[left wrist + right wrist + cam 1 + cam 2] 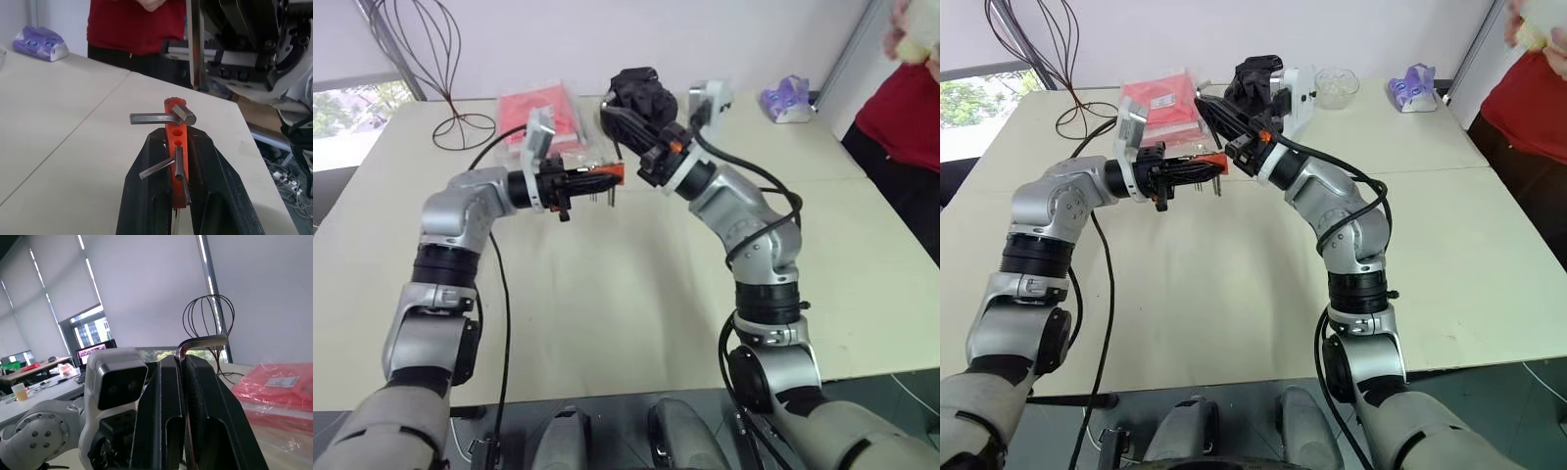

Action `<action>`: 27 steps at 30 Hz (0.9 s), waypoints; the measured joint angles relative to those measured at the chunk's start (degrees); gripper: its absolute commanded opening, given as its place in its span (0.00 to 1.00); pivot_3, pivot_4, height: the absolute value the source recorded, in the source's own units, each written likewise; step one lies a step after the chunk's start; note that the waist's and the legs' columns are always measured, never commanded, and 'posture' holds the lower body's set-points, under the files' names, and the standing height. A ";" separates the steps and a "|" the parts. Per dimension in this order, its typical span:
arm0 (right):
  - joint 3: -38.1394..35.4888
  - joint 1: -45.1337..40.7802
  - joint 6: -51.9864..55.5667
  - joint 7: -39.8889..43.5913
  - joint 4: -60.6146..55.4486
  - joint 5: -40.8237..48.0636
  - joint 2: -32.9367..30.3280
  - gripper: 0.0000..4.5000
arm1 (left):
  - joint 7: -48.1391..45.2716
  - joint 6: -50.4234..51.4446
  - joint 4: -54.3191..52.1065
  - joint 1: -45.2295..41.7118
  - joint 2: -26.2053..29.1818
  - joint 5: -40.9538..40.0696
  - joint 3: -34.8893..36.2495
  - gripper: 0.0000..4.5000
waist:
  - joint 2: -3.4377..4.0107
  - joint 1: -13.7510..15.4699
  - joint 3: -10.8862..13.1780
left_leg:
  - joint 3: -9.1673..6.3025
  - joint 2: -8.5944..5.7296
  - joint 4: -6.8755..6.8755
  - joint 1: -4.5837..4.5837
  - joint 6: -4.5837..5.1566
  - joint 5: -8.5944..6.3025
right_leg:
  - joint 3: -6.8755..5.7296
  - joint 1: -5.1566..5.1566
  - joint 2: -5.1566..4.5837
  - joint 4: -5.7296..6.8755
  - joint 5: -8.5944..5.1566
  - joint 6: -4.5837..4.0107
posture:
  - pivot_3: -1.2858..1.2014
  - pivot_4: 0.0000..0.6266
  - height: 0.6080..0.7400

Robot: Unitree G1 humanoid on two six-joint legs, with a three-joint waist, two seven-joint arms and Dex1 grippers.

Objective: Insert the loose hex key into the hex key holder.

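1. Right wrist view has the loose hex key point(201, 342) pinched between my right gripper point(183, 382) fingers, long leg running down between the pads, short bent end sticking out past the tips.
2. Hex key holder point(175, 139) is clamped in my left gripper point(176, 161), orange block upright between the two fingers. It carries several grey keys, and I can see two open sockets on its face in the left wrist view.
3. Both items are up off the table point(636, 294), held in the air over its middle. From the head cameras the two grippers sit close, tips nearly meeting, holder point(1215, 162) just beside the right fingertips.
4. Step in hand, as I read it: pick-up is done and I'm aligning for insertion. Key not yet in a socket.
5. Next move needs the key's free end lined up on an empty hole and square to the block face, then a short straight push. The left arm has to hold rigid.
6. Risk: the key pivoting in the pinch on contact.
7. Around it: red packet point(543, 113) and wire frame point(431, 59) at the far side, person in red point(901, 108) at the table's right edge.
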 measured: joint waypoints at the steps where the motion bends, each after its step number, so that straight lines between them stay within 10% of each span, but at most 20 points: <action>1: 0.13 0.00 0.00 -0.11 -0.02 0.30 0.01 0.02 | -0.13 0.11 -0.01 -0.04 -0.07 -0.12 0.34 0.00 | 0.00 0.01 0.00 | 0.00 0.00 0.00 0.00 0.00 0.00 | 0.00 0.00 0.00 0.00 0.00 0.00 | 0.52 0.24 1.00; 27: 0.25 -0.11 -2.10 -0.74 1.09 0.95 -0.25 0.02 | -0.48 1.20 -3.62 1.67 -0.56 -1.08 1.16 0.00 | 0.00 0.07 0.00 | 0.00 0.00 0.00 0.00 0.00 0.00 | 0.01 0.00 -0.02 0.00 0.00 0.00 | 0.52 0.24 1.00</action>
